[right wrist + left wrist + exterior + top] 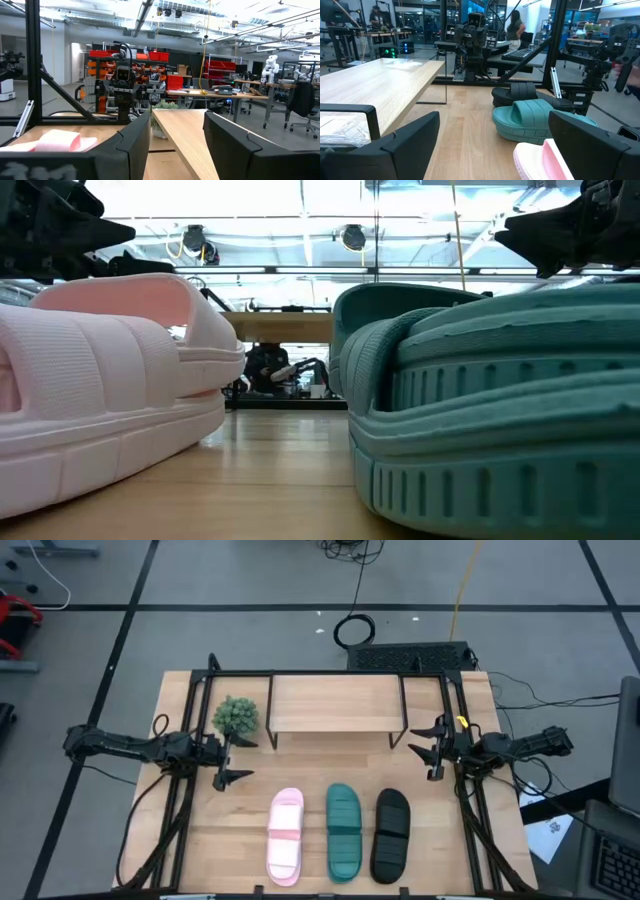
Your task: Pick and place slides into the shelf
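Both grippers, left (228, 761) and right (428, 751), are hanging open and empty; slides (340, 832) are lying lengthwise toward the shelf (335, 704).

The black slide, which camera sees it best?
The high view: it shows the whole black slide, lying rightmost in the row beside the teal slide. The left wrist view shows only part of it behind the teal one. The low and right wrist views don't show it.

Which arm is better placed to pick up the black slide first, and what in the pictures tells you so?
Probably the right. The right pincer hovers open on the black slide's side of the table, while the left pincer, also open, sits nearer the pink slide.
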Action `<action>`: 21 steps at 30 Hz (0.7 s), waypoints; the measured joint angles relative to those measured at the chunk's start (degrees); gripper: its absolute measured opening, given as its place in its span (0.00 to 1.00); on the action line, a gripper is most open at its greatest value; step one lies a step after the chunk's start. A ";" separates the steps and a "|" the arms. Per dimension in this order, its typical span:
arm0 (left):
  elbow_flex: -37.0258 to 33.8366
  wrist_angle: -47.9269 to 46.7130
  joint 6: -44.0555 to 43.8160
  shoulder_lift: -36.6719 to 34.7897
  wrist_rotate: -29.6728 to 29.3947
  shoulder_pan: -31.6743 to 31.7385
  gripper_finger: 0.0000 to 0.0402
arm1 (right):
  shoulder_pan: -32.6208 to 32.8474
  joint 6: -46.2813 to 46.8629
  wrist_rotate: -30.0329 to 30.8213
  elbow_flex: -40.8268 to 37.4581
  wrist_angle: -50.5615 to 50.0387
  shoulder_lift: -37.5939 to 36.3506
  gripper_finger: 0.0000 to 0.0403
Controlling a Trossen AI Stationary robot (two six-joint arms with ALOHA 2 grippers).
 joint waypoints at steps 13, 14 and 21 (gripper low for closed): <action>0.00 5.24 -2.89 -0.01 -0.73 0.00 0.94 | 0.00 7.70 0.00 0.00 8.07 0.02 0.43; 0.00 5.28 -2.89 -0.01 -0.78 0.00 0.94 | 0.00 7.92 0.00 0.00 9.01 0.00 0.43; -0.02 8.92 -7.81 0.02 -3.90 0.02 0.94 | 0.00 9.26 -0.17 0.00 9.93 0.00 0.43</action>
